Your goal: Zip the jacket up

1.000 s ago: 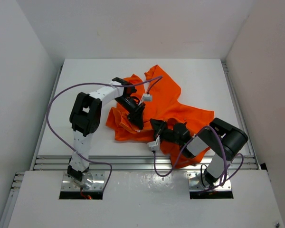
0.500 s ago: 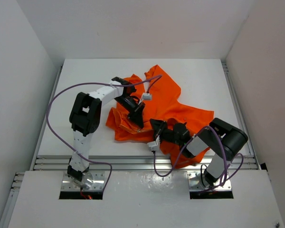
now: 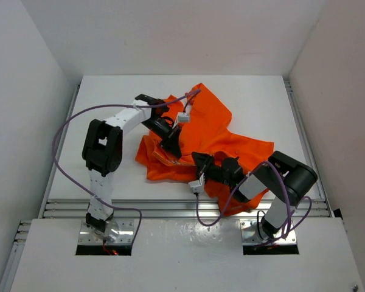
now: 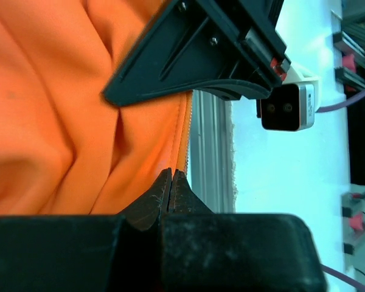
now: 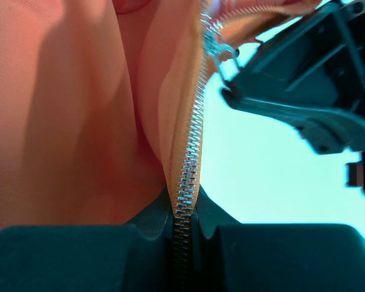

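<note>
the left claw, open a second ago, is being held shut on the zipper pull of the jacket at its tips. the teeth are being clamped between the jaws of the right claw, so a pull is likely being readied.

Here's the orange jacket, crumpled across the middle of the white surface, with a tail of cloth spilling over the near edge. The left pincer reaches in from the left side, tip down on the jacket's left fold. The right pincer comes in from the near right corner, just beside it, low on the same cloth
</note>
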### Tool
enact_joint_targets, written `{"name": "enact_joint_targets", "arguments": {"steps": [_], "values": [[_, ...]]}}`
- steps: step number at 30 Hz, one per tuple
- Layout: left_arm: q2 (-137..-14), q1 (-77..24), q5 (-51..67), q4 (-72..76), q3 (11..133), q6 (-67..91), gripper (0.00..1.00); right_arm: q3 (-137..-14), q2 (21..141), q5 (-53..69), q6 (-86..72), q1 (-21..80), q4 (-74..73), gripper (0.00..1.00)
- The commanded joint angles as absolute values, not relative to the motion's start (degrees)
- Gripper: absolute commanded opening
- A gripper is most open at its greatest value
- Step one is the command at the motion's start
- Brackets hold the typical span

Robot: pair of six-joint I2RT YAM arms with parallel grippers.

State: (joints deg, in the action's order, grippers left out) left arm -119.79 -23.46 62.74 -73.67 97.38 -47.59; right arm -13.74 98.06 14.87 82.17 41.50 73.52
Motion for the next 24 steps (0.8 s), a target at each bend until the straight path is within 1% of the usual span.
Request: {"name": "enact_joint_targets", "arguments": {"steps": [1,3,4,8,9,11,14,16,24], "values": [[-112.77,-20.4,61.52,-68.48,99.14,-42.49,0.0,-13.27,95.9,15.47,78.41,42.19,79.73,0.0],[-109.27,-19.61,59.95,-62.36,98.62,-38.34,0.0,-13.01,93.19,15.03,77.17,42.27,77.62,0.0],[-108.03,-18.82,59.94,-60.23,98.61,-34.84,0.0,-13.01,92.12,14.77,74.91,42.19,73.17,0.0],[-102.23,-17.67,57.13,-50.12,94.58,-26.91,0.0,-13.09,86.58,14.77,70.15,42.27,63.56,0.0],[-99.95,-17.14,55.3,-45.92,92.83,-23.76,0.0,-13.27,83.53,15.2,67.96,42.28,59.02,0.0],[-97.84,-16.44,53.27,-41.51,90.71,-20.95,0.0,-12.58,81.14,15.47,66.36,42.19,56.28,0.0],[-95.46,-15.29,47.66,-34.73,87.28,-17.59,0.0,-11.69,77.97,16.78,64.25,42.1,53.71,0.0],[-94.66,-13.72,46.15,-31.05,85.88,-16.27,0.0,-10.64,76.74,16.79,64.16,42.27,53.44,0.0],[-95.18,-9.14,36.84,-21.89,85.86,-11.51,0.0,-8.96,74.88,14.77,63.9,42.28,51.59,0.0]]}}
